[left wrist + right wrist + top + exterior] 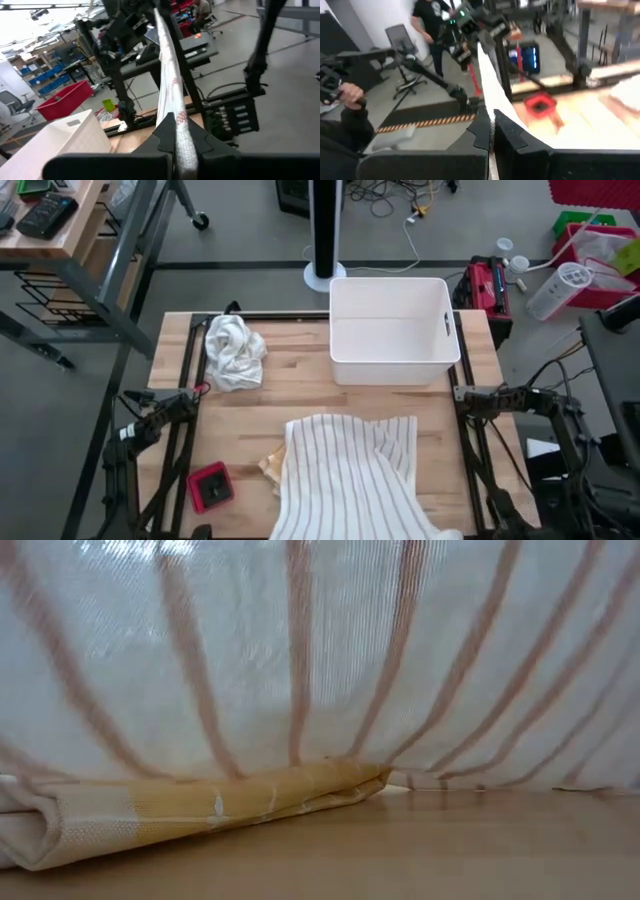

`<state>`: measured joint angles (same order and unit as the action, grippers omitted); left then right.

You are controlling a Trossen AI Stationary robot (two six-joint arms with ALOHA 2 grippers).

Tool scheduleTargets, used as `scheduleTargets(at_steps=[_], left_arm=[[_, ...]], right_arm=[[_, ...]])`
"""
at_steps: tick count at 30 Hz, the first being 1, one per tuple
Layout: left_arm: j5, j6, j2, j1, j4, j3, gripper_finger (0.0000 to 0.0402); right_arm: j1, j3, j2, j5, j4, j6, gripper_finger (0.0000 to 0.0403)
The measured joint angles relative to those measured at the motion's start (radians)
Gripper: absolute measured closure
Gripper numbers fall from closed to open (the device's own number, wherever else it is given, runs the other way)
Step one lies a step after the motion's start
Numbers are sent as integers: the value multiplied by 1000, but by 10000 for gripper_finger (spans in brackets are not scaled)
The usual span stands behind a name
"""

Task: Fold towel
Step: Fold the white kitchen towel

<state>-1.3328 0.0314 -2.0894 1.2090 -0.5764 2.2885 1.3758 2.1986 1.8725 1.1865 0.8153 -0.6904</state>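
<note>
A white towel with brown stripes (pixel 350 480) has its far end on the table and rises toward the near edge, out of the high view. In the low view it hangs like a curtain (pixel 320 650) above a folded yellow cloth (pixel 200 805) lying on the wood. My left gripper (pixel 182 152) and my right gripper (pixel 491 137) are both shut on the towel's raised edge. They face each other, with the edge stretched between them. Neither gripper shows in the high view. My left gripper pinches the towel's upper edge (pixel 181 127) between its two fingers, coming at it level. From there the edge runs straight and taut to the other arm, and the cloth hangs below. My right gripper pinches the same edge at its other end (pixel 490 112) between its two fingers. It is nearly level, and the edge is drawn taut away from it; I cannot tell whether it holds one layer or several.
A white bin (pixel 392 330) stands at the table's far right. A crumpled white cloth (pixel 233 352) lies at the far left and a small red object (pixel 210 485) near the left front. Beyond the table a person (pixel 432 25) stands, and a hand (pixel 350 95) shows.
</note>
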Motion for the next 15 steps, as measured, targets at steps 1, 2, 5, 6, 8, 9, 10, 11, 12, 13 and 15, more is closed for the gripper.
scheduleTargets(at_steps=[1,2,5,6,8,9,10,11,12,13,15], left_arm=[[2,13,0,5,0,-8,401],[1,29,0,8,0,-17,401],[-8,77,0,13,-20,-33,401],[-8,101,0,15,-35,-39,401],[-10,167,2,16,-80,-56,401],[-10,207,3,16,-113,-65,401],[-9,258,5,15,-153,-76,401],[-1,324,7,15,-207,-87,401],[18,398,10,14,-265,-94,402],[49,486,12,11,-336,-101,401],[149,684,14,0,-489,-109,402]], right_arm=[[-1,0,0,-11,57,-63,403],[-1,-2,0,-19,121,-135,403],[-12,-10,0,-45,304,-344,403],[-16,-16,0,-71,359,-407,403],[-19,-27,0,-109,440,-518,403],[-19,-36,-1,-121,467,-561,403],[-20,-47,-2,-131,484,-592,403],[-22,-60,-7,-143,493,-617,403],[-24,-72,-12,-160,493,-635,403],[-26,-83,-14,-179,495,-654,403],[-33,-120,19,-193,490,-694,403]])
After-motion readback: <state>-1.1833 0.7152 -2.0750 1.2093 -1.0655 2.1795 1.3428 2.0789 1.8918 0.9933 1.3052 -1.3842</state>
